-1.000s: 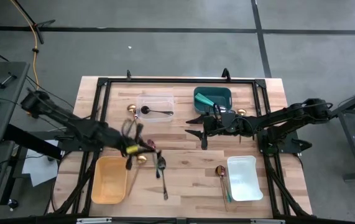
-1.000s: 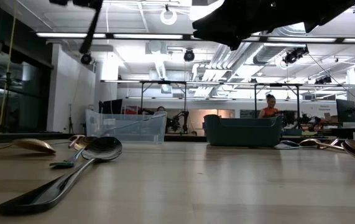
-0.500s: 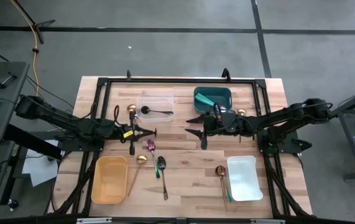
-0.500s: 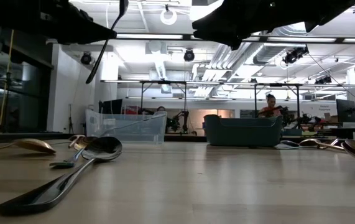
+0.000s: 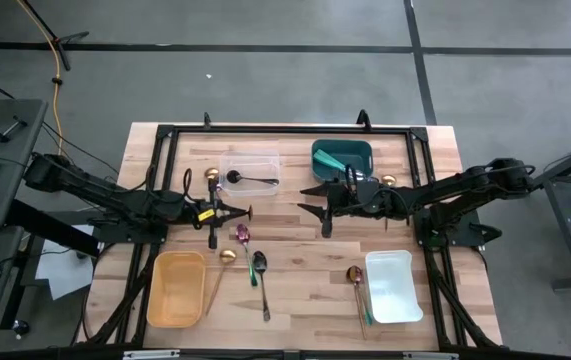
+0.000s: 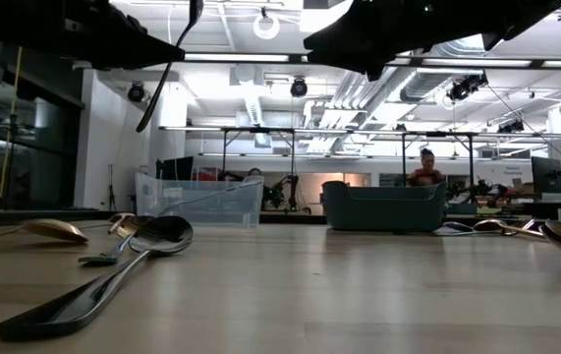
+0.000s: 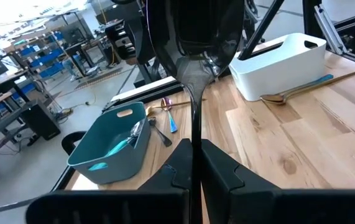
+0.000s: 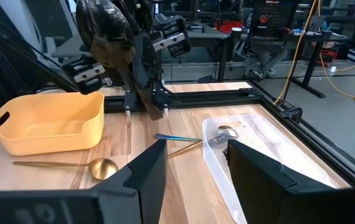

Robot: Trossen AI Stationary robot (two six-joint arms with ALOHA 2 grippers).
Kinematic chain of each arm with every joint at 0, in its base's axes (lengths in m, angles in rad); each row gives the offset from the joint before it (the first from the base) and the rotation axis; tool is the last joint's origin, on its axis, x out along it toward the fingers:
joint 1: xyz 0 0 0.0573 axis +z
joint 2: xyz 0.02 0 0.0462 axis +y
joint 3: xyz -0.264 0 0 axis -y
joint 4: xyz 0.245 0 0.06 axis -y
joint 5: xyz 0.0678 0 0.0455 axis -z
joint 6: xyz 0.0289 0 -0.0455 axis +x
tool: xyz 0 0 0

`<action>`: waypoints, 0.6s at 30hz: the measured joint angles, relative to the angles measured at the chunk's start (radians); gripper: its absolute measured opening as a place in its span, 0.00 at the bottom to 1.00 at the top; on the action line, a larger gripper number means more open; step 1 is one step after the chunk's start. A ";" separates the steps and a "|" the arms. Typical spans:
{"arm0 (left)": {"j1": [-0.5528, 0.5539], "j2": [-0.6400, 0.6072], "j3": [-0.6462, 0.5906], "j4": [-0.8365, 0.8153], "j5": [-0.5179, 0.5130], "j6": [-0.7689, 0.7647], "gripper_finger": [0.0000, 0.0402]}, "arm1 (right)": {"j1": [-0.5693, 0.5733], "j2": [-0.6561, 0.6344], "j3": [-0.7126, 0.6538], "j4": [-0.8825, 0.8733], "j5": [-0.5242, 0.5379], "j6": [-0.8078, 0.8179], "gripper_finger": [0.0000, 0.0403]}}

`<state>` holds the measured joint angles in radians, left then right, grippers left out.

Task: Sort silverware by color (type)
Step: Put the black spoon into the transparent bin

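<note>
Left gripper (image 5: pixel 215 212) clamped on a black spoon (image 7: pixel 191 93), held above the table (image 5: pixel 305 290) just near of the clear bin (image 5: pixel 249 172). Right gripper (image 5: pixel 317 202) hovers mid-table, fingers apart, empty. Gold spoon (image 5: pixel 223 262), pink spoon (image 5: pixel 242 236) and another black spoon (image 5: pixel 260 268) lie below-right of the left gripper; yellow bin (image 5: pixel 176 289) near-left. Bare wood between both grippers.

Glossy black spoon (image 6: pixel 103 275), pale wood table (image 5: pixel 305 280), clear plastic bin (image 5: pixel 250 172)
</note>
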<state>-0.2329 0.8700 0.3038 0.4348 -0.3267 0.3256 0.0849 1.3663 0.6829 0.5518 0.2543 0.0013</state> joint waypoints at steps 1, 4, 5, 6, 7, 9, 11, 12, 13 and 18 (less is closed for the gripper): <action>0.000 0.000 0.000 0.004 0.000 0.000 0.02 | 0.000 0.000 0.000 0.000 0.000 -0.001 0.41; 0.000 0.000 0.001 0.009 0.000 0.000 0.02 | 0.000 0.000 0.000 0.000 0.000 -0.006 0.41; 0.000 0.000 0.001 0.009 0.000 0.000 0.02 | 0.000 0.000 0.000 -0.001 0.000 -0.007 0.41; 0.001 0.000 0.001 0.009 0.000 0.003 0.02 | 0.000 0.000 0.000 -0.001 0.000 -0.007 0.41; 0.004 0.000 0.001 0.010 0.001 0.008 0.02 | 0.000 0.001 0.000 -0.001 0.000 -0.009 0.41; 0.010 0.000 0.001 0.012 0.001 0.008 0.02 | 0.000 0.003 0.000 -0.002 0.000 -0.009 0.41; 0.018 0.000 0.001 0.012 0.001 0.000 0.02 | 0.000 0.003 0.000 -0.002 0.000 -0.009 0.41; 0.021 0.000 0.001 0.012 0.001 -0.007 0.02 | 0.000 0.003 0.000 -0.002 0.000 -0.009 0.41; 0.025 0.000 0.001 0.012 0.000 -0.008 0.02 | 0.000 0.003 0.000 -0.002 0.000 -0.009 0.41; 0.037 0.000 0.001 0.012 0.000 -0.010 0.02 | 0.000 0.003 0.000 -0.002 0.000 -0.002 0.41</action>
<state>-0.1955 0.8700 0.3046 0.4473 -0.3264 0.3157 0.0849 1.3693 0.6830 0.5499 0.2546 -0.0002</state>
